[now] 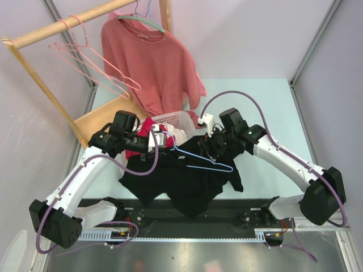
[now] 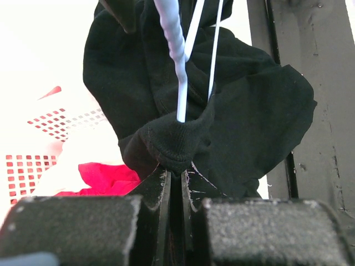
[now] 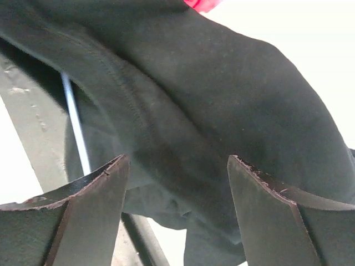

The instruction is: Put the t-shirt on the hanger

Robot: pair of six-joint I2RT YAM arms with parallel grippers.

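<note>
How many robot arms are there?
2. The left arm reaches in from the bottom left, the right arm from the bottom right; both meet over the black t-shirt in the middle. None seems hidden.

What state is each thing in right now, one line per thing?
black t-shirt: crumpled on the table.
light blue hanger: lying on the t-shirt, wire entering the cloth.
left gripper: shut on a t-shirt fold.
right gripper: open over the t-shirt.
salmon-pink shirt: hung on the green hanger.
pink wire hangers: bare on the rail.
</note>
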